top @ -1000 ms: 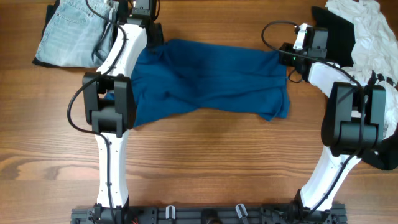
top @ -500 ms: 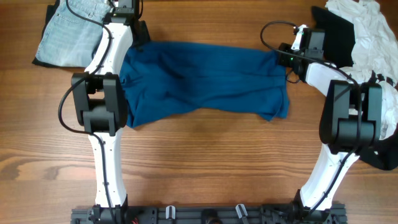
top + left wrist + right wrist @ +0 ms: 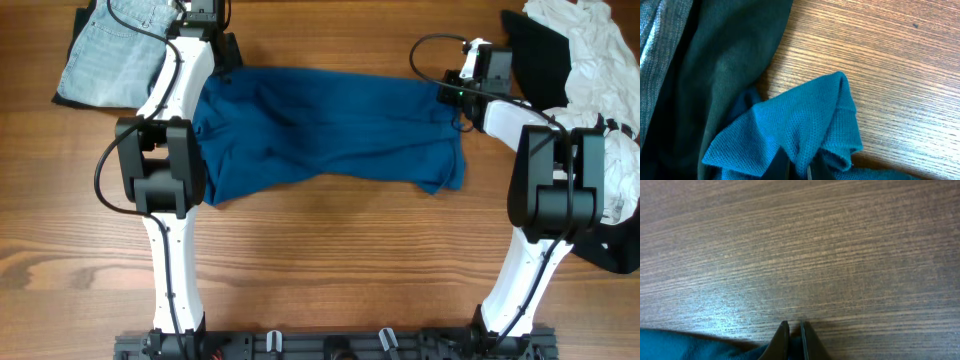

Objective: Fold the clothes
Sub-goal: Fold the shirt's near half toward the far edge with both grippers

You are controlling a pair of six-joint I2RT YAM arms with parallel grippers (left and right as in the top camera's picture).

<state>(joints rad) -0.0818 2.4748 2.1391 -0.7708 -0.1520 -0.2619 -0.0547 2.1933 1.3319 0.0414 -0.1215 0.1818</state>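
Where the overhead view is set against the one a second back, the left arm (image 3: 160, 180) stands further toward the table's left edge. With it, the upper left corner of the shirt (image 3: 330, 130) is drawn out to that side. The right gripper (image 3: 445, 92) sits slightly further left than half a second ago, at the shirt's upper right corner.

Overhead, items:
- Shirt, deep blue: spread flat across the middle of the table (image 3: 330, 260), long side left to right, creased.
- Left gripper (image 3: 222, 66): at the shirt's upper left corner.
- Jeans (image 3: 110, 55), pale denim: far left corner, just beside the shirt.
- White garment (image 3: 590, 40) on a black garment (image 3: 535, 60): far right corner.

Left wrist, items:
- Shirt (image 3: 805, 125): a gathered fold rises off the wood (image 3: 890, 60) to the lower edge of the view.
- Claw: clamped tight on that fold, its fingertips in view on both sides of the cloth.

Right wrist, items:
- Right gripper (image 3: 791, 339): jaws pressed nearly together, tips down on the wood (image 3: 815, 255).
- Shirt (image 3: 690, 347): its edge reaches the fingers from the left. Whether cloth is nipped between them cannot be told.
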